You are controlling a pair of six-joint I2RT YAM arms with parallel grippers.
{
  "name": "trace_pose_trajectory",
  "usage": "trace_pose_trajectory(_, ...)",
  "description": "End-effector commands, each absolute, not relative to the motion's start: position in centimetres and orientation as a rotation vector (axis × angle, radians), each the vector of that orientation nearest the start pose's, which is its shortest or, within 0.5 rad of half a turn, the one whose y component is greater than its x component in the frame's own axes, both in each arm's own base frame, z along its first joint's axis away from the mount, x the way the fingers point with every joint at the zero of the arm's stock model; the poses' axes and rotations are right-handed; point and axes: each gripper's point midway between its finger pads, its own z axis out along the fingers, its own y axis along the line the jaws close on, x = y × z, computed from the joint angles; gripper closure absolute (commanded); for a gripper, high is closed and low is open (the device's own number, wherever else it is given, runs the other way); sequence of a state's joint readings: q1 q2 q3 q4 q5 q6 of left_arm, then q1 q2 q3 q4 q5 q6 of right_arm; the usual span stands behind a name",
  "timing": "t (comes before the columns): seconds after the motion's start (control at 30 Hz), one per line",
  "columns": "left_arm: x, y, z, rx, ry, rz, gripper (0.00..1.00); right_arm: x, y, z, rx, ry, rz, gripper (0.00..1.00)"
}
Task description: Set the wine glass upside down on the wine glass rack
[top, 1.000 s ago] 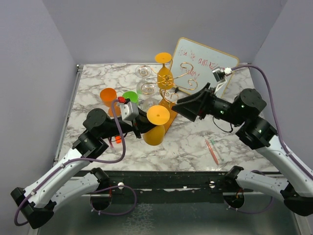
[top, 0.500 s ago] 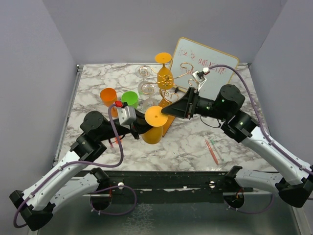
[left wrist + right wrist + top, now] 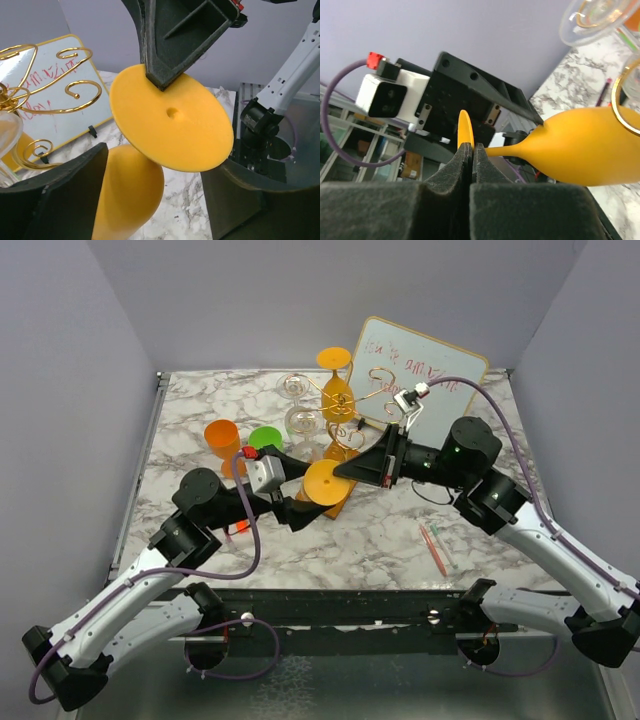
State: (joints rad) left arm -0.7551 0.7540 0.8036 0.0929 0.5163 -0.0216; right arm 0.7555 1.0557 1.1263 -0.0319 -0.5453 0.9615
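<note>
- Since a second ago: right claw (image 3: 345, 472) swung in from beside the whiteboard (image 3: 420, 365) and shut; left claw (image 3: 305, 490) sprung apart.
- Right claw: pinched edge-on over the rim of the wine glass (image 3: 324, 483) foot, pads squeezed tight on the thin disc.
- Left claw: jaws standing wide on either side of the bowl, no grip seen; whether one finger brushes the bowl, cannot tell.
- Glass itself: off the table (image 3: 200, 405), tilted, on the near side of the rack (image 3: 343, 432), foot turned up toward the right claw, bowl pointing down and near-left between the left fingers.
- Handling, judged: looks like opaque orange plastic, so likely light, stiff, smooth and not very breakable.
- Apt to pivot or slip in a pinch on the thin foot rim alone; safer taken at the stem just under the foot.
- Next, probably: glass carried off to the right by the right claw.
- Count: two orange stemmed glasses, this one and a hung orange glass (image 3: 337, 390) already inverted on the rack.
- Two clear glasses on the rack, upper (image 3: 294, 388) and lower (image 3: 303, 421).
- Two cups left of the rack: orange cup (image 3: 221, 434) and green cup (image 3: 266, 436). One rack, one whiteboard.
</note>
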Motion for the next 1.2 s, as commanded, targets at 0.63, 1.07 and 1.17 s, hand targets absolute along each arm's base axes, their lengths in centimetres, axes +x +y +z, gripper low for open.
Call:
trace_pose_trajectory(0.63, 17.6, -22.5, 36.2, 0.655, 1.310, -0.852, 0.11, 21.0, 18.6, 35.1, -0.103, 2.008, 0.679, 0.99)
trace_pose_trajectory(1.07, 19.5, -18.0, 38.0, 0.380, 1.262, -0.713, 0.10, 24.5, 11.1, 42.9, 0.107, 1.740, 0.291, 0.99)
trace_pose_trajectory(1.17, 19.7, -17.0, 38.4, 0.318, 1.243, -0.698, 0.09, 26.1, 11.4, 45.1, 0.121, 1.638, 0.275, 0.99)
